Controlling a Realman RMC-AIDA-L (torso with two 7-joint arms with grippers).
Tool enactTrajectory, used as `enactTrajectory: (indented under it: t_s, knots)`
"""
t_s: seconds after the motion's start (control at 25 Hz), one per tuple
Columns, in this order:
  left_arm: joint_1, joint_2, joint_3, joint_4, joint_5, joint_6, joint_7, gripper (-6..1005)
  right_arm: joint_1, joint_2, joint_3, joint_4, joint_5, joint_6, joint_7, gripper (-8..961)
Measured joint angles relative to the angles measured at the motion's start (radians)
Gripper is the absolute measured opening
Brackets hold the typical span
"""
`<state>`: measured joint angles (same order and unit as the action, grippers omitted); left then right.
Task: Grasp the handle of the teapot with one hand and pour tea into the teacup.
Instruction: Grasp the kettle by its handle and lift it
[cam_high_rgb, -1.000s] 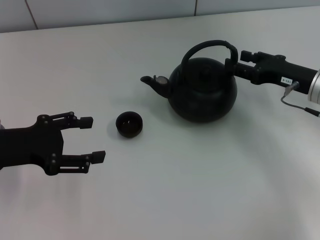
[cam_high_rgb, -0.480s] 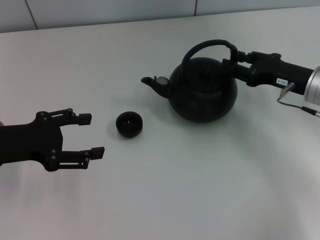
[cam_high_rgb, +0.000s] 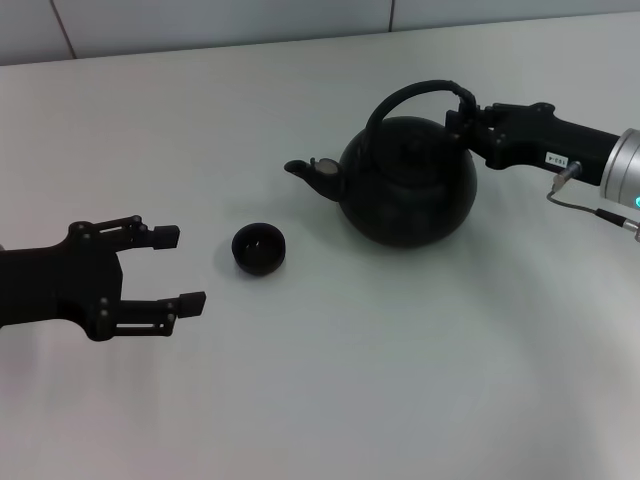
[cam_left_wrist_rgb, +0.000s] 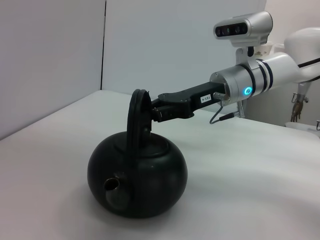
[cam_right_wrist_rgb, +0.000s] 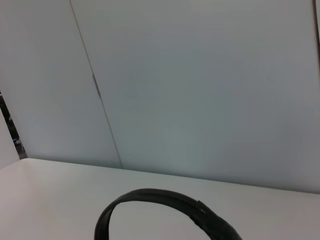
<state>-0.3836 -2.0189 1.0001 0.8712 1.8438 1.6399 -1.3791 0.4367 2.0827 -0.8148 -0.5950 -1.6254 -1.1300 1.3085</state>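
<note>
Setting: robot test lab, not a home. Evidence: white table (cam_high_rgb: 330, 400) backed by plain grey-white wall panels (cam_right_wrist_rgb: 200, 85) with a vertical seam; no furnishings or kitchenware around but the teapot and teacup. Left wrist view shows a white robot arm with camera unit (cam_left_wrist_rgb: 243, 29) and part of another machine at the frame's edge.

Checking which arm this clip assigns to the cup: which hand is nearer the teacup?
Left. The left hand sits open just beside the teacup, apart from it. The right hand is farther off, at the handle on the teapot's far side.
</note>
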Motion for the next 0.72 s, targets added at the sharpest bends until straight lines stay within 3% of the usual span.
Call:
enactTrajectory:
  t_s: [0.16,0.72]
  knots:
    - [-0.002,0.0,0.0,0.0,0.0,-0.001,0.0,859,0.0,0.0,0.002,0.0,0.001,0.0,-0.003,181]
    - [-0.003,0.0,0.0,0.0,0.0,-0.003,0.0,859,0.002,0.001,-0.006,0.034,0.071,-0.002,-0.104,167]
